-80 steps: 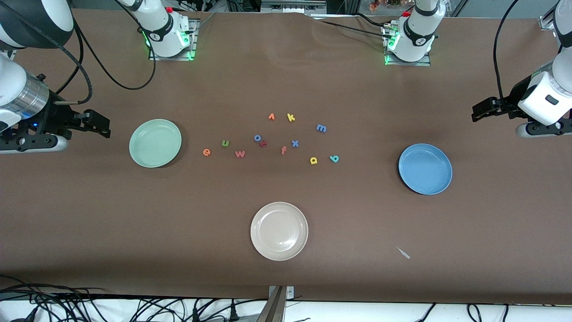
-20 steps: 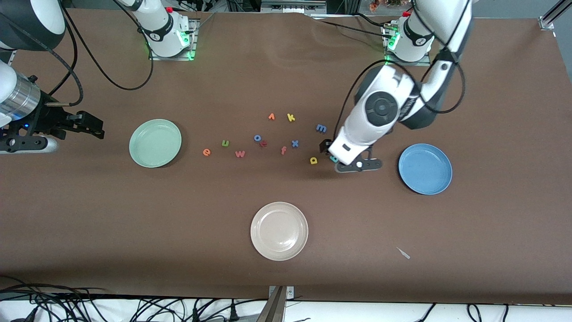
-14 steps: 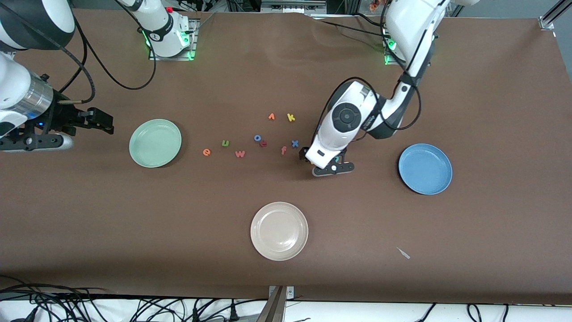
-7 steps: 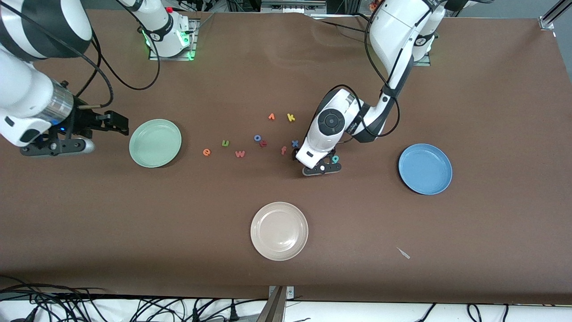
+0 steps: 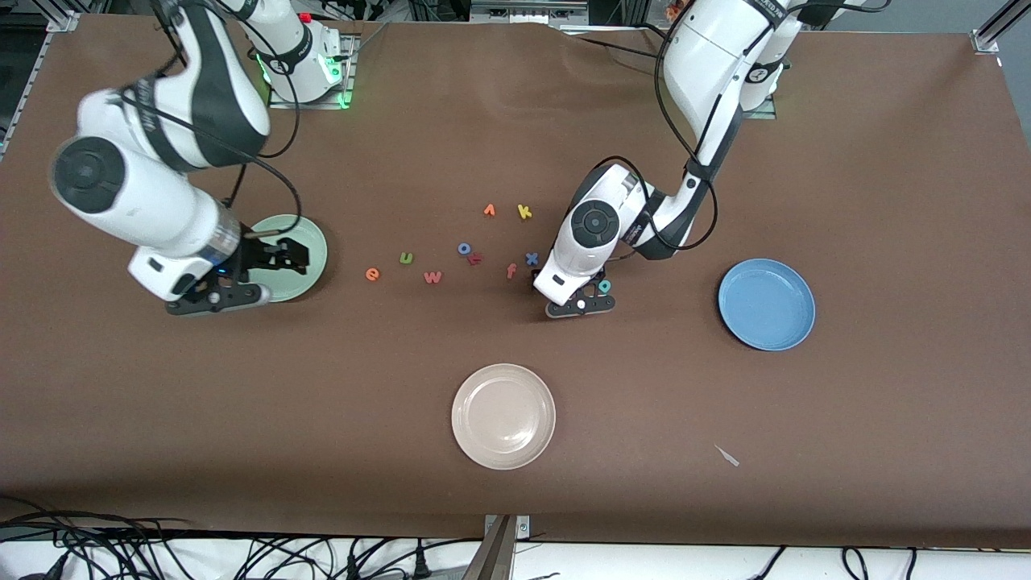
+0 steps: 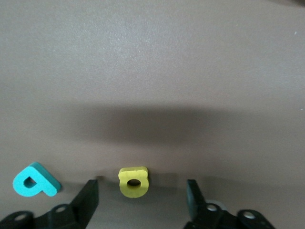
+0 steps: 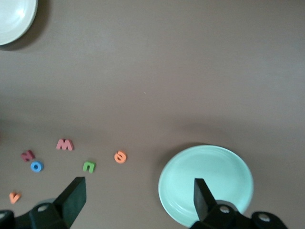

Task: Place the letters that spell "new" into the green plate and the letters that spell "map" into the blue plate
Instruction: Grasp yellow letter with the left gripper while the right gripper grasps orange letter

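Note:
My left gripper (image 6: 141, 189) (image 5: 564, 290) is down at the table, open, with the yellow a (image 6: 133, 182) lying between its fingers and a gap on each side. The teal p (image 6: 35, 180) (image 5: 604, 285) lies just outside one finger. The left arm hides the blue m. The blue plate (image 5: 766, 304) sits toward the left arm's end. My right gripper (image 5: 283, 258) (image 7: 138, 191) hangs open and holds nothing, over the green plate (image 5: 312, 240) (image 7: 206, 183). Orange e (image 5: 372, 274) (image 7: 120, 156), green n (image 5: 406, 258) (image 7: 89, 166) and pinkish w (image 5: 432, 277) (image 7: 64, 144) lie beside that plate.
A cream-white plate (image 5: 503, 416) sits nearest the front camera. Spare letters lie mid-table: blue o (image 5: 465, 248), dark red letter (image 5: 475, 258), salmon f (image 5: 511, 271), blue x (image 5: 532, 258), orange letter (image 5: 489, 210), yellow k (image 5: 524, 212). A small scrap (image 5: 727, 456) lies near the front edge.
The right arm has swung in from its end of the table to over the green plate. The left gripper has come a long way in from its end of the table and settled low around the yellow a.

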{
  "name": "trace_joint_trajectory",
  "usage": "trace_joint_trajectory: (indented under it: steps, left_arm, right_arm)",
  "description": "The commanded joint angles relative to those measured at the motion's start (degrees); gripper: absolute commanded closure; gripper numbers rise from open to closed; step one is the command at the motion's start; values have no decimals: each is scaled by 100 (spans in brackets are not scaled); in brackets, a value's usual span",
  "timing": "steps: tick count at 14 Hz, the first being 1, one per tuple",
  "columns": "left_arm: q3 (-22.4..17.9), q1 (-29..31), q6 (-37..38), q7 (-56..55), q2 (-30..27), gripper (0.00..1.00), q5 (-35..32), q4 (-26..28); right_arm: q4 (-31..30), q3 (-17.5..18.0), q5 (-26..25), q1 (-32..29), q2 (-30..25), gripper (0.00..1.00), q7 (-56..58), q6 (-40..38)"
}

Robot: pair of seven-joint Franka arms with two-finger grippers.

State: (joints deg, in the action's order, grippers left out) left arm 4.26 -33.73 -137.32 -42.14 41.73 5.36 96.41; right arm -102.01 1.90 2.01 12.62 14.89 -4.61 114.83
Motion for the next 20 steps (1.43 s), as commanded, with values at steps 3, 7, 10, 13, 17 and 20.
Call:
trace_joint_trajectory:
  steps: [3,7,10,13,17,20]
  left_arm:
    - [-83,-90,47,-31,107,31,-368,-149]
    - [-83,-90,56,-31,124,46,-378,-149]
    - [-92,-90,56,-31,133,62,-378,-149]
    - [-92,-90,56,4,133,74,-395,-149]
    - [-109,-11,161,48,37,85,-404,-158]
    - [-127,269,1281,652,-174,87,-395,-525]
  right_arm:
    - [-925,371,-78,-14,207,0,-504,1355]
    - [-1224,548,-587,47,603,1,-1215,1955]
    - [-1777,548,-641,74,647,1,-1489,2709]
    - [-2077,548,-641,74,700,1,-1516,3045]
    - [-2227,548,-650,91,875,3,-1595,3423]
    - [-2305,539,-650,267,1034,6,-1595,3721]
